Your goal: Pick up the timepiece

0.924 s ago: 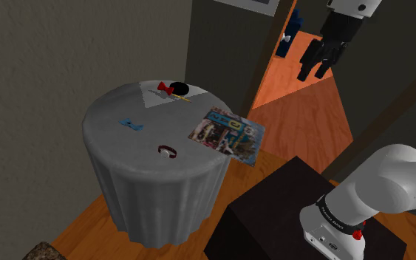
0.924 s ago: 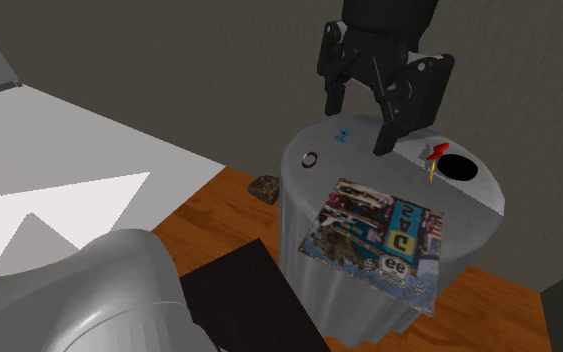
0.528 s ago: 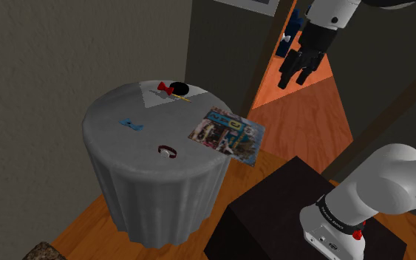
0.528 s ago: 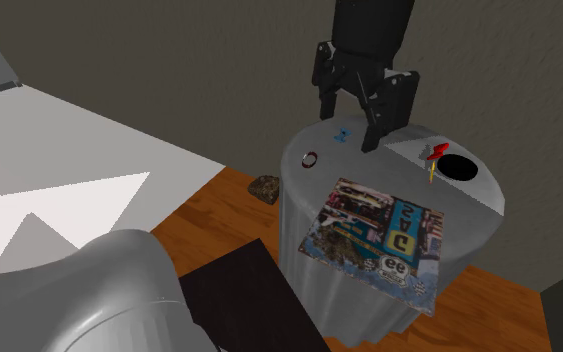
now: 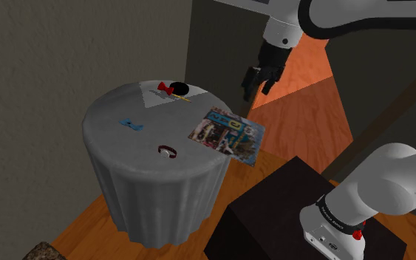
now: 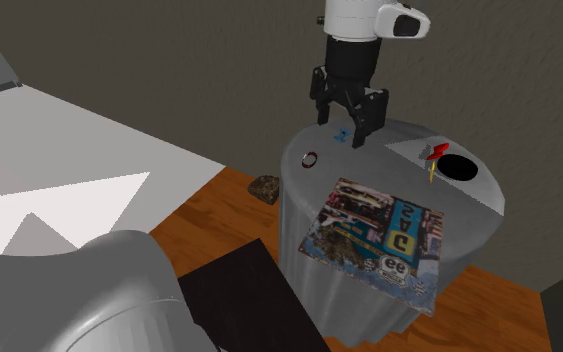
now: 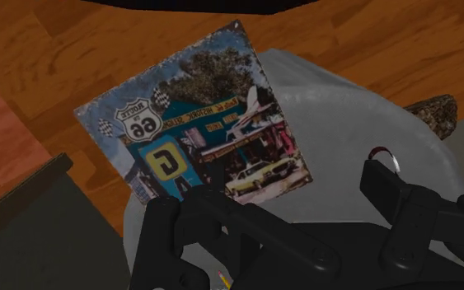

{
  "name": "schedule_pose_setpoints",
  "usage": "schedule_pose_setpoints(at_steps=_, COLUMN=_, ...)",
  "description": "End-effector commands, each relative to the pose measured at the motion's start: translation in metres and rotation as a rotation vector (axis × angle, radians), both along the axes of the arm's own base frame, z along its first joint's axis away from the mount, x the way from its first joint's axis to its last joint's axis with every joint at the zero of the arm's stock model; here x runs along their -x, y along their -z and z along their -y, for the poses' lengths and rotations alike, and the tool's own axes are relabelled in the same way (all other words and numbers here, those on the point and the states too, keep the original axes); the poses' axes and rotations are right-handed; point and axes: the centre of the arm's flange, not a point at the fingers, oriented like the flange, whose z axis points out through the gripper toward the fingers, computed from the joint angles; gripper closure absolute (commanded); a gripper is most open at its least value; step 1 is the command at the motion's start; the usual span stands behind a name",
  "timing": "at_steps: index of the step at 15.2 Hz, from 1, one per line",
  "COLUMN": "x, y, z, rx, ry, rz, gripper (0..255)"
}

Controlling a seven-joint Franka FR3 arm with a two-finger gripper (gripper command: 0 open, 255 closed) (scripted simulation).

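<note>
Hovering where, that all-black two-finger pincer (image 6: pixel 341 129)?

Above the round grey cloth-draped worktop (image 5: pixel 110 122), fingers spread apart, nothing between them.

And the timepiece?

The small red-and-white ring-shaped wristwatch (image 5: pixel 168 151) lies flat near the worktop's nearer edge in the shoulder view, near the colourful Route 66 picture sheet (image 5: pixel 228 134), well apart from the pincer.

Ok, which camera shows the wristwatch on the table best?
The shoulder view: the wristwatch lies unobstructed on the table. The second exterior view shows a small ring; in the wrist view a black finger hides part.
</note>
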Motion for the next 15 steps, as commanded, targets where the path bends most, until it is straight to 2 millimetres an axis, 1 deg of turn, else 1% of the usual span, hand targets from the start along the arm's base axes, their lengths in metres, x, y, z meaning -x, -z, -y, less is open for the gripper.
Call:
schedule_pose_setpoints(at_steps=1, x=-0.009, y=0.016, z=-0.020, rx=0.005, ry=-0.019, rz=0.006, gripper=0)
schedule_pose_setpoints(at_steps=15, x=-0.083, y=0.121, z=-0.154, rx=0.046, ry=-0.147, rz=0.038, gripper=0)
